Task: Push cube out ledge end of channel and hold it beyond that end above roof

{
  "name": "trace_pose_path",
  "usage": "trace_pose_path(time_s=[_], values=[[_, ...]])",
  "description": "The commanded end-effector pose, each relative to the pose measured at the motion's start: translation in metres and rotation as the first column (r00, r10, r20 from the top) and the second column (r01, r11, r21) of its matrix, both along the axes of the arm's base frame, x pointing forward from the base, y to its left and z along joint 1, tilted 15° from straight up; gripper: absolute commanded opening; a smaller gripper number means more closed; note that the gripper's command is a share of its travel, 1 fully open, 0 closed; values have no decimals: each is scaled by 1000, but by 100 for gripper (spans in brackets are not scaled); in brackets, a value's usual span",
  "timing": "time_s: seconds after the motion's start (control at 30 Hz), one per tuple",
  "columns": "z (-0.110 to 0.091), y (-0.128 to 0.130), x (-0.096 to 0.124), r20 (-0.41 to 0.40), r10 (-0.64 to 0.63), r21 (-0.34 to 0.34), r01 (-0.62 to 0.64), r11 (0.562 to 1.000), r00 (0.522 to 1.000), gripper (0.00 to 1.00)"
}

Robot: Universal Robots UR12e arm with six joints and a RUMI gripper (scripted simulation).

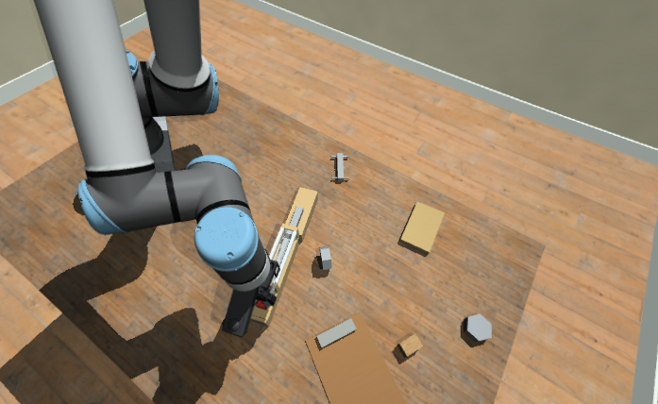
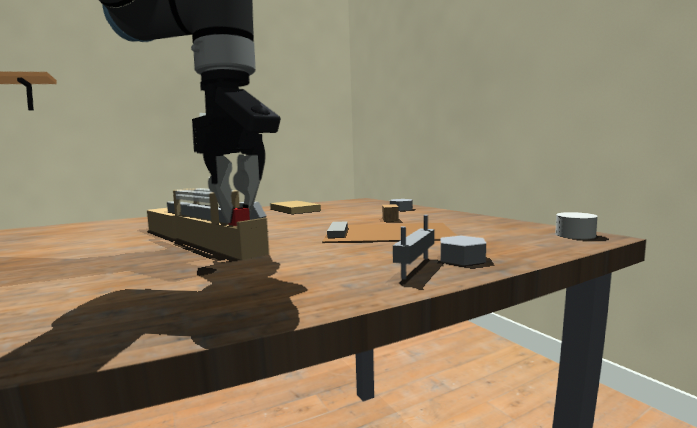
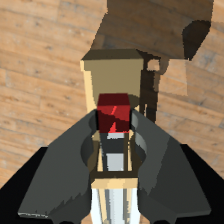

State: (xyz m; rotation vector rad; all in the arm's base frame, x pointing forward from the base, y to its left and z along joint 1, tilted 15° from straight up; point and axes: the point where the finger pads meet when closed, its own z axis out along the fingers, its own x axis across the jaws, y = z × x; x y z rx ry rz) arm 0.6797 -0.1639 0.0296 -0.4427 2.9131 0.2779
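The red cube [image 1: 260, 303] [image 2: 240, 215] [image 3: 114, 112] sits on the short ledge at the near end of the long tan channel [image 1: 307, 198] [image 2: 191, 233] [image 3: 112, 75], just inside the raised lip. My gripper [image 1: 265, 295] [image 2: 236, 208] [image 3: 113, 110] reaches straight down over that end, and its two grey fingers are shut on the cube's sides. The cube is down at ledge level. The channel's clear roof [image 1: 284, 243] covers the middle stretch, and a grey bar [image 1: 296, 216] lies in the far part.
On the table are a grey post piece [image 1: 339, 167] [image 2: 413, 245], a tan slab [image 1: 422, 227] [image 2: 295, 206], a small grey block [image 1: 325, 257], a grey hexagon [image 1: 479, 328] [image 2: 463, 249], a flat board [image 1: 356, 366] carrying a grey bar, a small wooden cube [image 1: 410, 345] and a white cylinder [image 2: 576, 224].
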Motion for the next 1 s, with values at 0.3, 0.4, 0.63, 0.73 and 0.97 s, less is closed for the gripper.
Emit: trace_pose_path(time_s=[0.3,0.4,0.63,0.73,0.97], values=[[1,0,1,1,0,-1,0,1000,1000,0],[2,-1,0,1,0,-1,0,1000,1000,0],[22,-5,-3,1,0,-1,0,1000,1000,0],[42,-9,-6,1,0,-1,0,1000,1000,0],[77,-17,-11,1,0,-1,0,1000,1000,0]])
